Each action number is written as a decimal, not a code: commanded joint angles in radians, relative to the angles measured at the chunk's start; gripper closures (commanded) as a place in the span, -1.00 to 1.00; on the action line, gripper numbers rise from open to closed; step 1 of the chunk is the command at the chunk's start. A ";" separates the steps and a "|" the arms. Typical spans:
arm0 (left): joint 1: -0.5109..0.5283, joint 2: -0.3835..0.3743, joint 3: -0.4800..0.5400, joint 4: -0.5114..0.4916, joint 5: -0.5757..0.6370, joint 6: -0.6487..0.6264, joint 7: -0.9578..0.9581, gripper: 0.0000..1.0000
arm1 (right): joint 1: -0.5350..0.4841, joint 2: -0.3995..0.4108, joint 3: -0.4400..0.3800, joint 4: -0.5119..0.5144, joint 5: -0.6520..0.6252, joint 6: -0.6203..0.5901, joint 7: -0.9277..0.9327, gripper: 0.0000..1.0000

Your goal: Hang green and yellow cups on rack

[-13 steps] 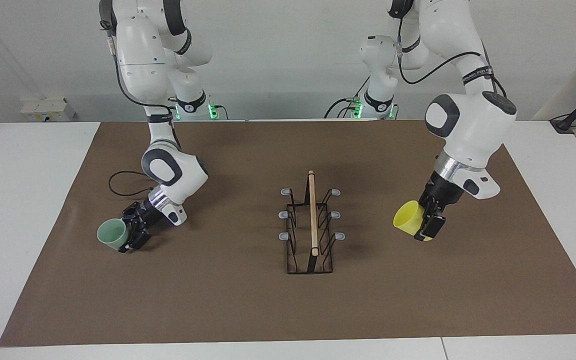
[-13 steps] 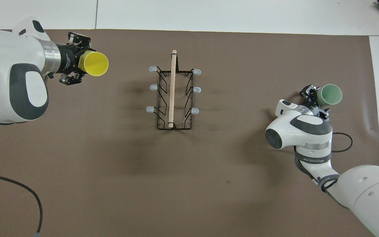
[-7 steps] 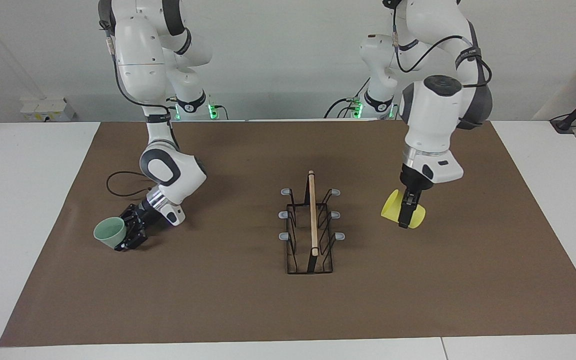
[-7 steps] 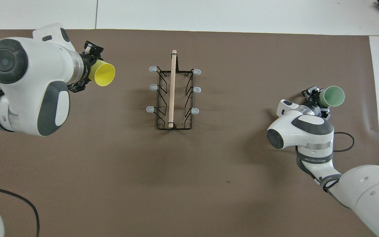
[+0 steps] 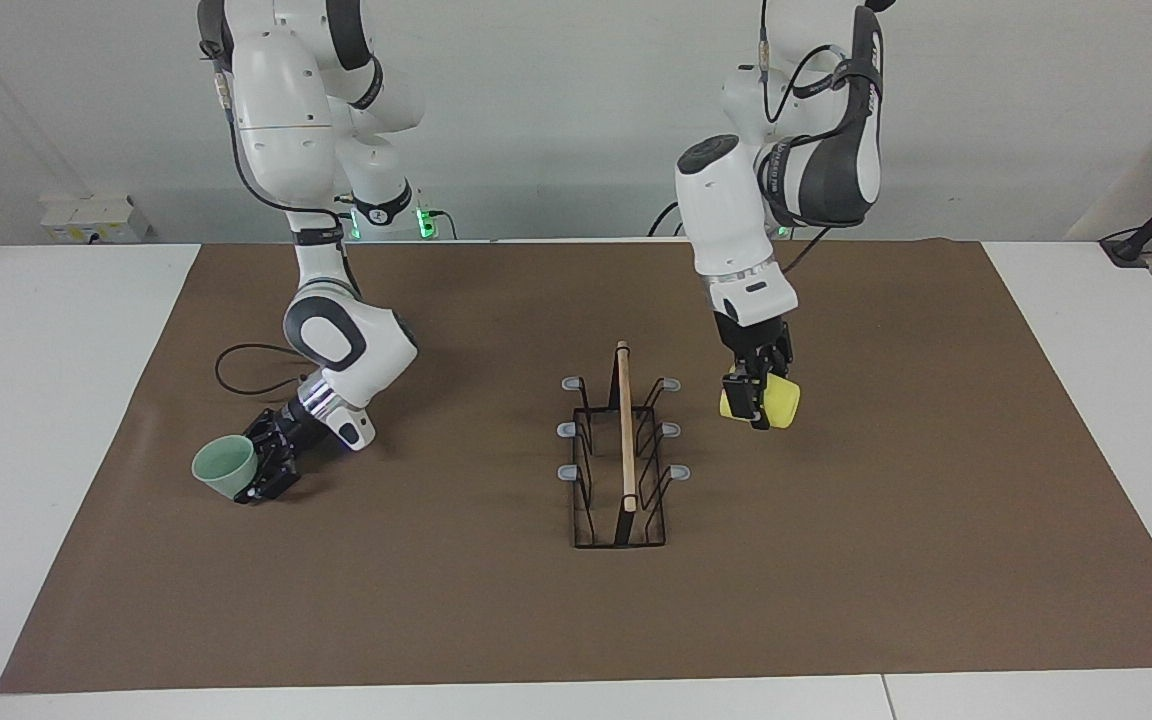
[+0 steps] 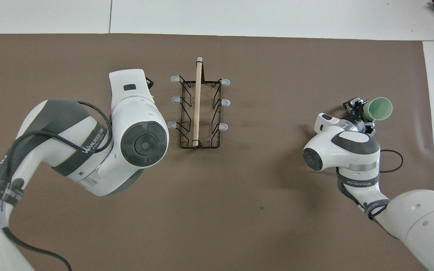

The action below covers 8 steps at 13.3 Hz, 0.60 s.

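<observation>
The black wire rack with its wooden rod stands mid-mat; it also shows in the overhead view. My left gripper is shut on the yellow cup and holds it in the air right beside the rack's prongs on the left arm's side. In the overhead view the left arm's wrist hides this cup. My right gripper is shut on the mint green cup, tilted and low over the mat toward the right arm's end. That gripper and cup also show in the overhead view.
A brown mat covers the white table. A black cable loop sticks out over the mat beside the right arm's wrist; it also shows in the overhead view. All six grey prong tips on the rack are bare.
My left arm has swung the yellow cup from the left arm's end of the mat to right beside the rack. My right gripper with the green cup has barely shifted.
</observation>
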 commanded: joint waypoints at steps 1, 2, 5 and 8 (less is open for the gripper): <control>-0.076 -0.067 0.016 -0.081 0.146 -0.036 -0.046 1.00 | -0.003 -0.066 0.021 -0.015 0.131 0.019 -0.076 1.00; -0.095 -0.073 0.016 -0.095 0.195 -0.034 -0.047 1.00 | -0.002 -0.093 0.044 -0.014 0.220 0.026 -0.116 1.00; -0.138 -0.066 0.016 -0.127 0.278 -0.037 -0.065 1.00 | 0.001 -0.187 0.092 -0.003 0.557 0.007 -0.230 1.00; -0.155 -0.039 0.013 -0.131 0.370 -0.047 -0.193 1.00 | 0.012 -0.241 0.115 0.034 0.825 -0.031 -0.291 1.00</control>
